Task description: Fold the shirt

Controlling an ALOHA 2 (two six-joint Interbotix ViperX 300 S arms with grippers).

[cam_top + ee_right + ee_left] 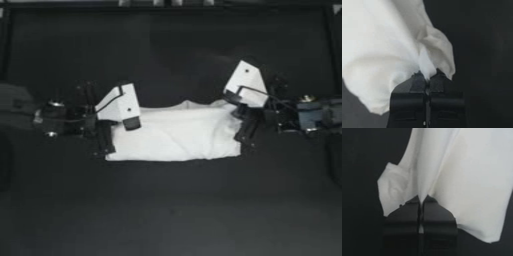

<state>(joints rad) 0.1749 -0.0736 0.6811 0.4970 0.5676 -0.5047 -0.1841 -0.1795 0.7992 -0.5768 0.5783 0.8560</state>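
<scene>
The shirt point(177, 134) is showing plain white all over, no print, only soft grey shading in its folds. The desk point(171, 210) is lying dark, nearly black. The left tool point(421, 200) is showing matte black jaws, and the right tool point(427, 76) is looking black too. Above, both are carrying white angular plates with small dark dots.
</scene>
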